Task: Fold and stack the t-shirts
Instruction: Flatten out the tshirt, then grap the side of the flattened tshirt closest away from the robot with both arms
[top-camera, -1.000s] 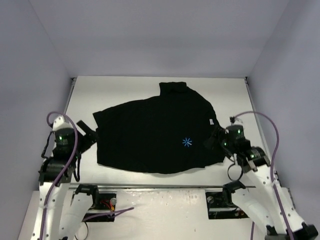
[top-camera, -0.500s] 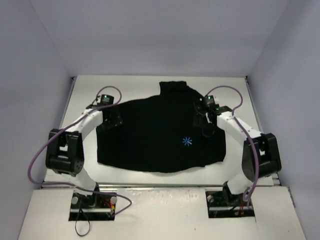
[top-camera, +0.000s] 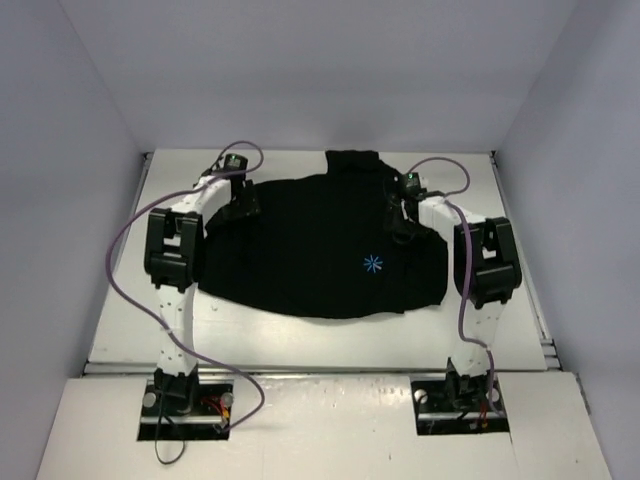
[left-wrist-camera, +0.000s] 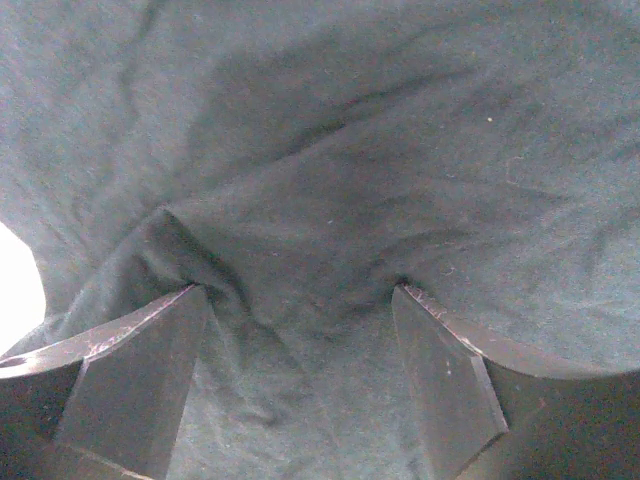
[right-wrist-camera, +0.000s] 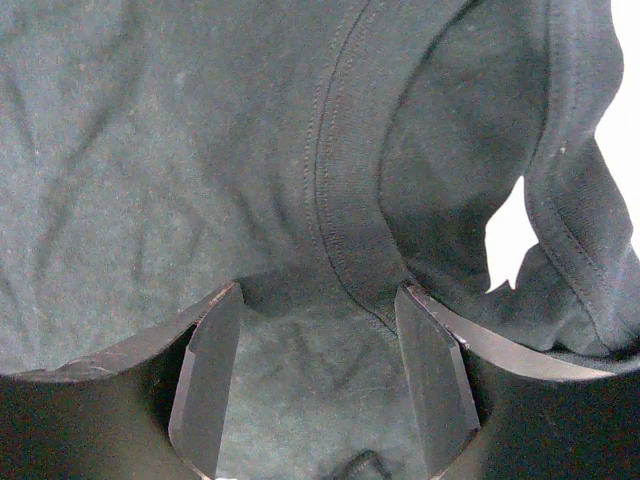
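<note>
The black t-shirt (top-camera: 310, 250) lies spread on the white table (top-camera: 500, 300), with its blue starburst print (top-camera: 373, 264) facing up right of centre. My left gripper (top-camera: 243, 203) is stretched out to the shirt's far left part. In the left wrist view the gripper (left-wrist-camera: 300, 295) is open, with both fingertips (left-wrist-camera: 190, 300) pressed on the fabric (left-wrist-camera: 330, 150). My right gripper (top-camera: 403, 222) is on the far right part. In the right wrist view the gripper (right-wrist-camera: 318, 292) is open, and a stitched hem (right-wrist-camera: 335, 200) runs between its jaws.
Grey walls close the table in on the left, back and right. A metal rail (top-camera: 320, 368) runs along the near edge. Purple cables (top-camera: 125, 250) loop beside the left arm. Bare table shows past the fabric in the right wrist view (right-wrist-camera: 508, 240).
Both arms have reached farther out, from the shirt's near sides to its far corners. The shirt has shifted slightly away and its outline is rounder.
</note>
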